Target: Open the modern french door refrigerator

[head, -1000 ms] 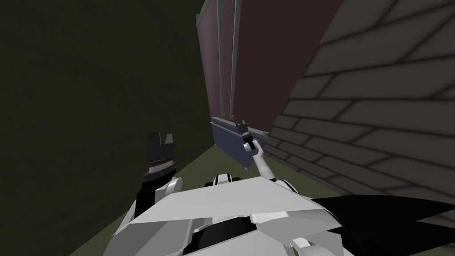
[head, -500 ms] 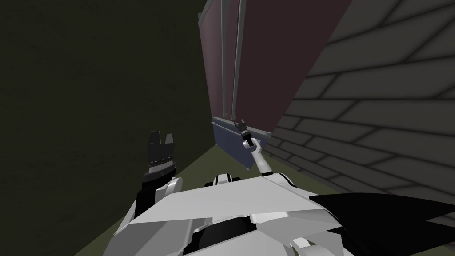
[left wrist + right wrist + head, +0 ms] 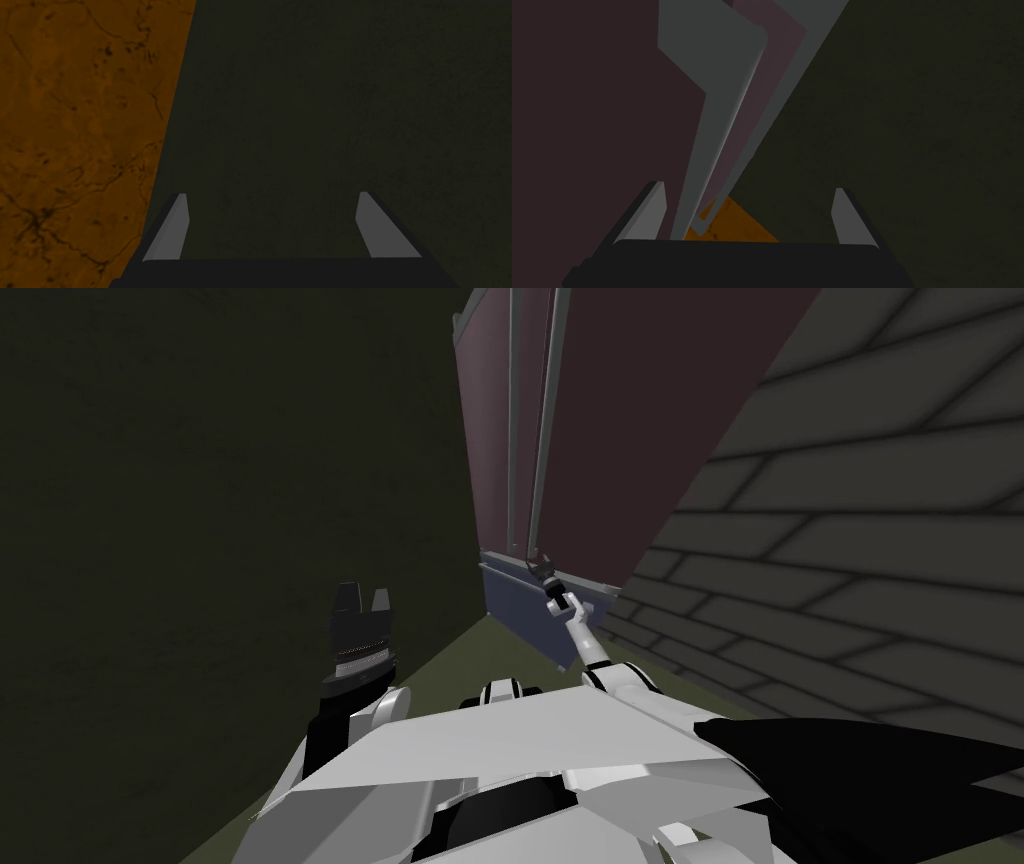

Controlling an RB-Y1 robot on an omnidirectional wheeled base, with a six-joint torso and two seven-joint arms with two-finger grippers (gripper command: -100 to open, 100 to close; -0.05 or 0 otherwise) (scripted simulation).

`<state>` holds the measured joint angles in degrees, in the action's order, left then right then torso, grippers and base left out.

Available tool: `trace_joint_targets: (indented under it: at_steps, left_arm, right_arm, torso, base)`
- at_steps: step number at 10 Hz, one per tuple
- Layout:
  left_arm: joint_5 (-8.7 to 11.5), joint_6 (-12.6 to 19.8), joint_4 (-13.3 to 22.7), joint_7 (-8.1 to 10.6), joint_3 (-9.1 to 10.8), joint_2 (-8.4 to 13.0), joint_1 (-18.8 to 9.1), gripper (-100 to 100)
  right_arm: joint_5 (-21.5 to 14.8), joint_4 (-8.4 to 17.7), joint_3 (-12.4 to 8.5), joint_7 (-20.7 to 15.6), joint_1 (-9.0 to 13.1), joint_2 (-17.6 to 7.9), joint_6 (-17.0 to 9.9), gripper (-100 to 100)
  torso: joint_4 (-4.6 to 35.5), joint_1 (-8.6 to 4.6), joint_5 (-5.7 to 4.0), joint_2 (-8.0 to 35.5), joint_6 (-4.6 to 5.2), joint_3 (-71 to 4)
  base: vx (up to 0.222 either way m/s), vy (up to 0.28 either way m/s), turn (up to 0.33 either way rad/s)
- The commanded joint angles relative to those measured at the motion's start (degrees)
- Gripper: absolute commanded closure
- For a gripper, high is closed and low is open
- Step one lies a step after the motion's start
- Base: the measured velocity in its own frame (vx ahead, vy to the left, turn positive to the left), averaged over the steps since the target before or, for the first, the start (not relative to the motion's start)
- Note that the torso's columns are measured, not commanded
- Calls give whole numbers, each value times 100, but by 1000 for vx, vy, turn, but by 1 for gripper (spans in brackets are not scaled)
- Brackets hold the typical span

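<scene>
The refrigerator point(image 3: 600, 418) is a tall dark maroon block ahead, with two thin grey vertical handles point(image 3: 545, 418) side by side on its doors and a bluish drawer point(image 3: 525, 608) below. My right gripper point(image 3: 543, 566) reaches up to the lower end of the handles, just above the drawer. In the right wrist view the right gripper point(image 3: 747, 215) is open, and the nearer grey handle point(image 3: 712, 125) rises between its fingers, close to one finger point(image 3: 644, 215) and not pressed. My left gripper point(image 3: 362, 600) is held up at my left, and in its wrist view this gripper point(image 3: 272, 225) is open and empty.
A grey brick-patterned wall point(image 3: 860, 538) stands close on the right of the refrigerator. A dark olive wall point(image 3: 200, 488) closes the left side. A narrow strip of olive floor point(image 3: 450, 658) lies between me and the drawer.
The whole head view has shifted a little, so I have moved. My right arm has stretched further forward, bringing the gripper slightly higher at the handles' lower end. The left arm is still.
</scene>
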<state>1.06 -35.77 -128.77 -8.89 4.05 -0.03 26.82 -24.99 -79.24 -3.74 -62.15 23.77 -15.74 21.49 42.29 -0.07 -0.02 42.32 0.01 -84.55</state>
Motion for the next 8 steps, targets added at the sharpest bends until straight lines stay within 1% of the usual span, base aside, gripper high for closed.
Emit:
trace_joint_targets:
  at_steps: [1,2,3,4,5,7,8]
  left_arm:
    - [0,0,0,0,0,0,0,0]
    - [0,0,0,0,0,0,0,0]
    - [0,0,0,0,0,0,0,0]
    - [0,0,0,0,0,0,0,0]
    - [0,0,0,0,0,0,0,0]
    - [0,0,0,0,0,0,0,0]
    - [0,0,0,0,0,0,0,0]
  right_arm:
    - [-190,350,-34,-396,237,-111,-98,-100]
    - [-308,495,-58,-534,394,-193,-154,-100]
    - [-308,585,-58,-612,394,-193,-154,-100]
    - [-421,800,-83,-811,543,-275,-210,-100]
    - [-421,813,-83,-811,543,-275,-210,-100]
    - [-633,1217,-131,-1167,812,-437,-316,-100]
    - [-633,1239,-131,-1167,812,-437,-316,-100]
  torso:
    - [1,-6,-2,4,0,2]
    - [0,1,0,1,0,1]
    - [-2,15,4,-8,-2,-5]
    - [-2,10,3,-5,-1,-3]
    - [-1,8,3,-4,-1,-3]
    - [-1,7,2,-4,-1,-2]
    - [-1,11,3,-3,0,-2]
  base:
    - [16,53,-13]
    - [34,83,-24]
    - [26,68,-8]
    - [24,69,-11]
    - [20,58,-7]
    - [25,72,-17]
    - [11,60,-10]
